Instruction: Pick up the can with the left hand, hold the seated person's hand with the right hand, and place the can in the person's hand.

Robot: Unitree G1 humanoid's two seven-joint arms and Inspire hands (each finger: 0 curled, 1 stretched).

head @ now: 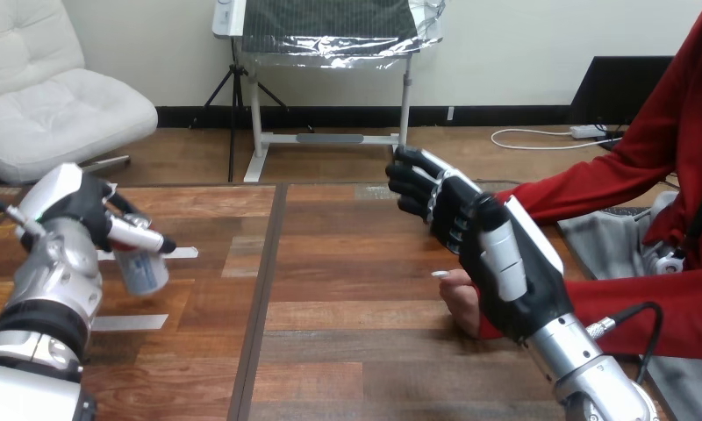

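Wooden table (356, 351) planks fill the head view, and your landmark is the can (144, 270), which sits far to the left of the table's dark seam. The left hand (75, 206) has it: the fingers are curled round the can's upper part, with one finger lying across the top. The can hangs tilted below them. You cannot tell from here whether its base has cleared the table.

Treat the can as light and stiff, but thin-walled, so a hard squeeze could dent it. Its smooth metal side will likely be slippery, and a tilted hold near the top invites it to swing or slide. A hold round the middle of the body would be steadier for the hand-over, if you get the chance to reseat it.

Well to the right of the can, the right hand (483, 254) hovers with its thumb side to you, fingers stretched forward and only loosely bent, open and holding nothing that you can see. The person's hand (460, 303) lies under it, with a fingertip showing on the side nearer the can. Whether the two touch is hidden, so do not count that as a hold yet.

By count: one can, two robot hands, one person's hand, and two white tape strips (179, 253). One strip is just right of the can and the other just below it, nearer to you.
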